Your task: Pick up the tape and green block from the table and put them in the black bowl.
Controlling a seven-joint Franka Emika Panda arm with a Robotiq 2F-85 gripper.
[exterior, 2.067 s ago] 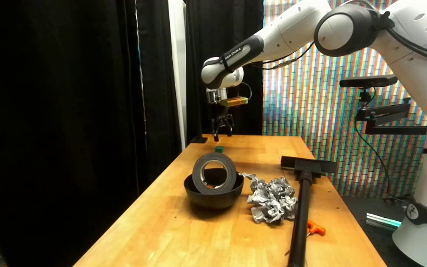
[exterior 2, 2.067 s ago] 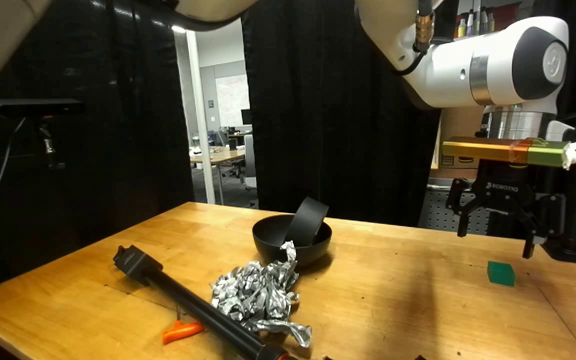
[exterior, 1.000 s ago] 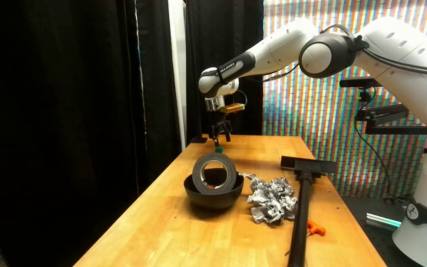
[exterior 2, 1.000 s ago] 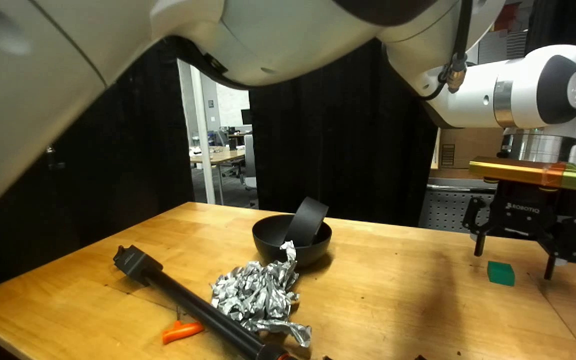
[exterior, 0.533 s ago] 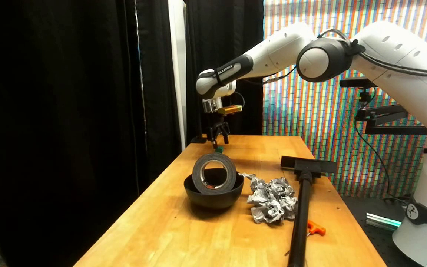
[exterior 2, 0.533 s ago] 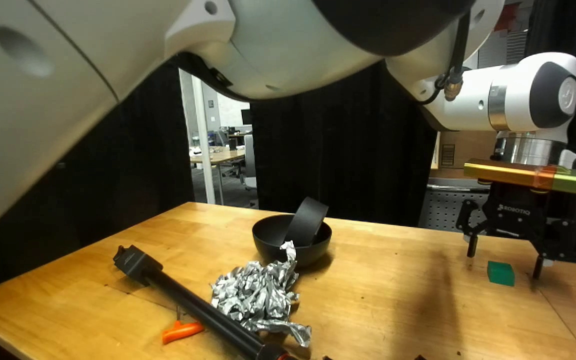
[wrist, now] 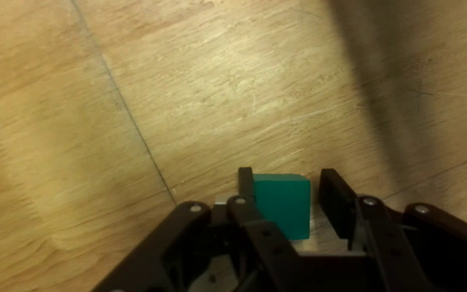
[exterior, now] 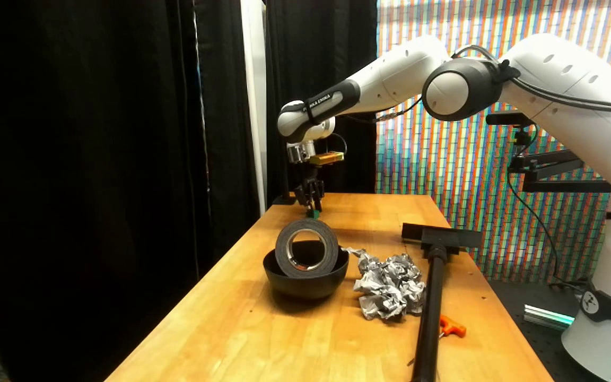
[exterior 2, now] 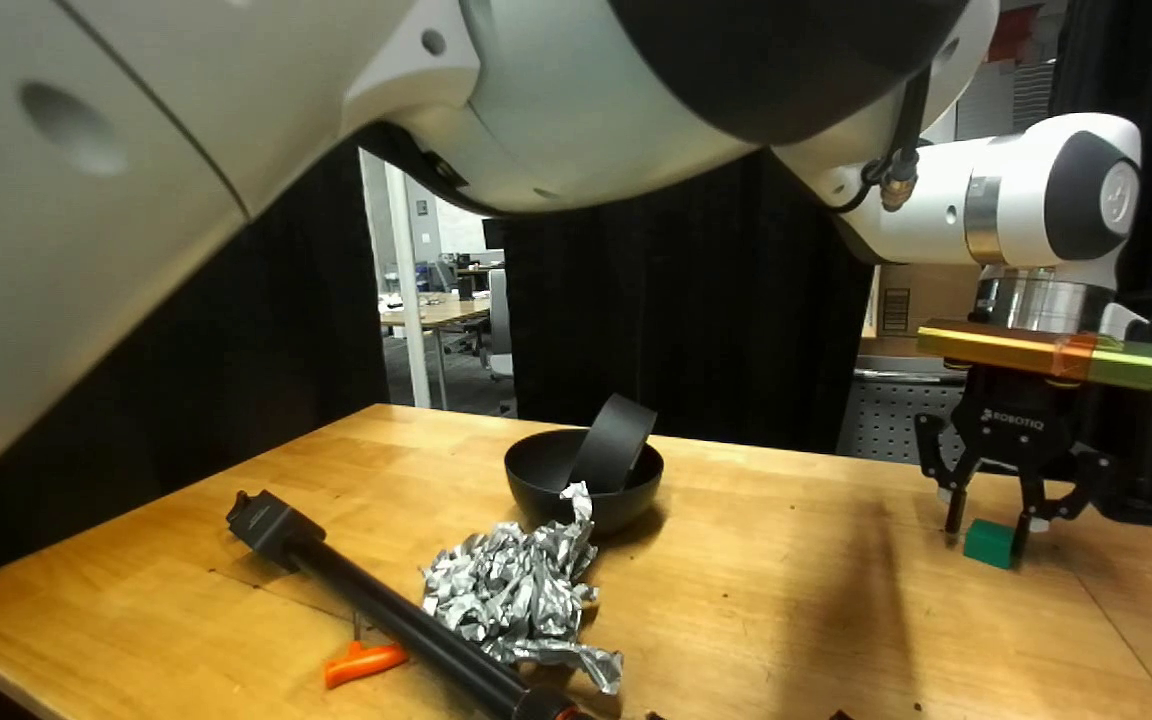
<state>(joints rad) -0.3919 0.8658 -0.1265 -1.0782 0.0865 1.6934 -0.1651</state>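
The green block (wrist: 283, 207) sits on the tabletop (exterior: 263, 339) between the jaws, which stand a little wider than it and do not grip it: in the wrist view one fingertip (wrist: 245, 182) looks to touch its side, while a gap shows on the opposite side. That offset is, I judge, the first hazard: if the jaws draw together unevenly, the touching side could shove the block along the tabletop or twist it, leaving it pinched by a corner. Lifting before both sides bear on it would leave it behind, and a grip at the very tips could let it slip on the way. The tape (exterior 2: 613, 444) is already in the black bowl (exterior: 305, 288), leaning, its upper part above the rim in both exterior views, so a block released over it may bounce off the tape and land outside. Jaws lowered too far could knock the tape and tip the bowl. The crumpled foil (exterior: 390, 289) lies just beside the bowl, and a low sweep might snag it.
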